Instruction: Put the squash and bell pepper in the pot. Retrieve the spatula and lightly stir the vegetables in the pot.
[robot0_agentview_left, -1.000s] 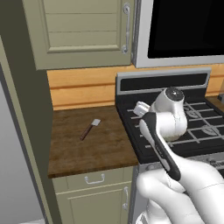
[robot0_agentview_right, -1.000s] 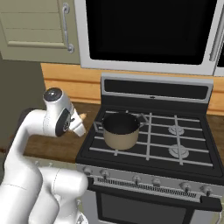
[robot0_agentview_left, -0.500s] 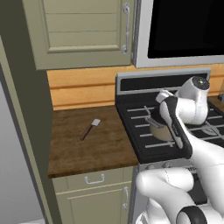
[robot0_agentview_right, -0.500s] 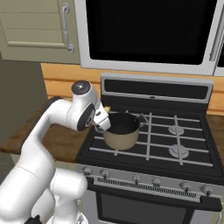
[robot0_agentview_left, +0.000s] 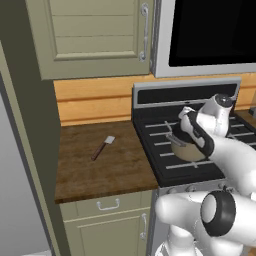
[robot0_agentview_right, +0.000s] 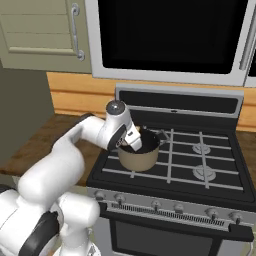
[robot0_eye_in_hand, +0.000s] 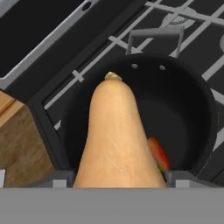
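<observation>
My gripper (robot0_eye_in_hand: 116, 178) is shut on the squash (robot0_eye_in_hand: 117, 131), a pale tan pear shape whose neck points away from the hand. It hangs over the mouth of the pot (robot0_eye_in_hand: 199, 94), whose dark inside holds the red-orange bell pepper (robot0_eye_in_hand: 158, 154), partly hidden behind the squash. In the right base view the gripper (robot0_agentview_right: 132, 145) sits at the left rim of the beige-grey pot (robot0_agentview_right: 139, 157) on the stove's front left burner. The spatula (robot0_agentview_left: 102, 147) lies on the wooden counter, left of the stove, dark handle toward the front.
The black stove (robot0_agentview_right: 200, 160) has grates around the pot and knobs along its front. A microwave (robot0_agentview_right: 170, 35) hangs above it and a cabinet (robot0_agentview_left: 95, 35) over the counter (robot0_agentview_left: 95, 170). A tall panel (robot0_agentview_left: 25, 140) bounds the counter's left side.
The arm has swung right from beside the counter to over the stove, carrying the squash until it hangs above the pot. The spatula has not moved.
</observation>
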